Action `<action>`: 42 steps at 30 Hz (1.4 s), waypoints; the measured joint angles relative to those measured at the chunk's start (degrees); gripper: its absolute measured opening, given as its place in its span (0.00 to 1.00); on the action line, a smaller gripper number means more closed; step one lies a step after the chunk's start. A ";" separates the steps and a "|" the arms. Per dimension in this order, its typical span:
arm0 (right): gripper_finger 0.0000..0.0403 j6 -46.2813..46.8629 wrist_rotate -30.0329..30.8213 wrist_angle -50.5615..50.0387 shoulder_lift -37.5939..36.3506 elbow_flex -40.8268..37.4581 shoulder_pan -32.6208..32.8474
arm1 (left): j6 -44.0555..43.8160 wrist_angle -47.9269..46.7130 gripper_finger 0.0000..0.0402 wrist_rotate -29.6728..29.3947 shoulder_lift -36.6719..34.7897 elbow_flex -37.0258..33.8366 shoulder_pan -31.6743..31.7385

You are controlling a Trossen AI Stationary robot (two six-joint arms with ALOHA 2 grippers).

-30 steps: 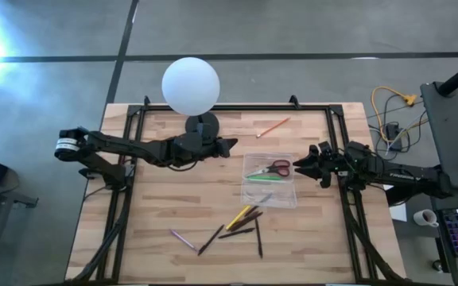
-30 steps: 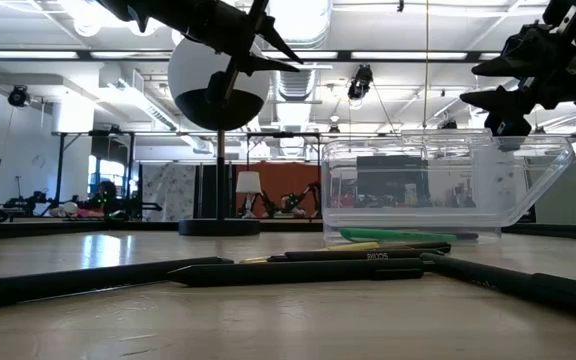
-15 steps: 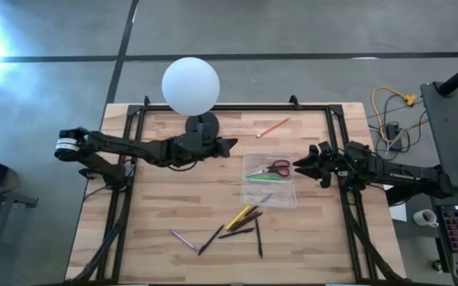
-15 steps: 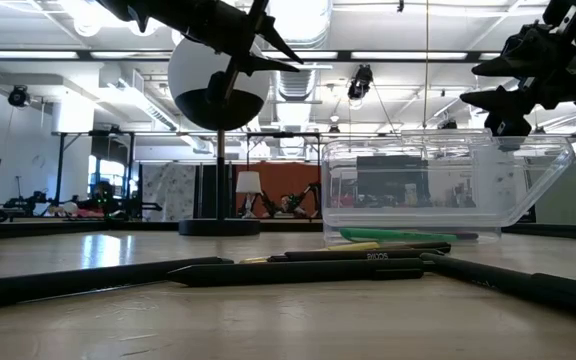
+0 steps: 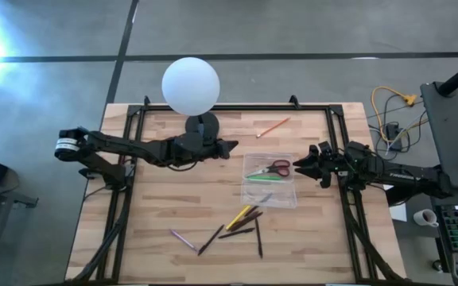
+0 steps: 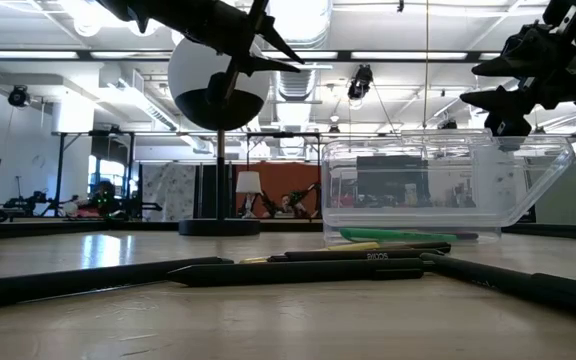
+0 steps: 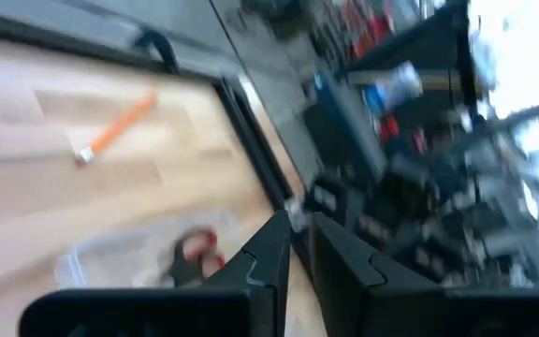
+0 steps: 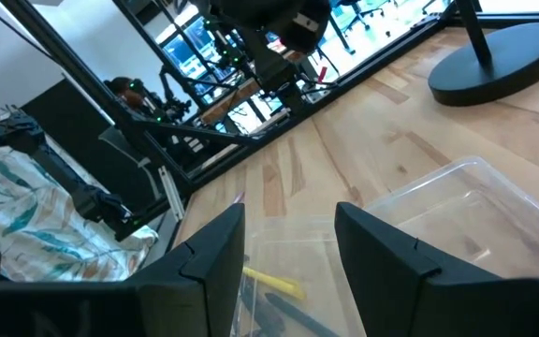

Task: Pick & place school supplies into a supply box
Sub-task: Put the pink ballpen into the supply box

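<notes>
Where pale wood shows, clear plastic supply box [image 5: 271,178] lies.

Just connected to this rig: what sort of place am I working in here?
Most likely a robotics lab or workshop in a large open hall. The wooden table sits in a black frame, the low view shows exposed ceiling ducting and strip lights, and more black stands and equipment fill the room behind.
</notes>
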 joint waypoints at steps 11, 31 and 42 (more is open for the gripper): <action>0.40 0.00 1.69 0.04 -0.02 0.07 -0.24 | 9.36 -2.97 0.07 7.56 0.00 -0.07 -2.79; 0.40 24.86 16.79 11.23 0.12 0.07 -0.28 | 15.71 -3.49 0.07 11.21 0.00 -0.28 -2.58; 0.40 23.52 17.81 10.45 5.82 0.07 -0.24 | 9.90 -38.19 0.19 19.93 -0.09 1.57 -8.08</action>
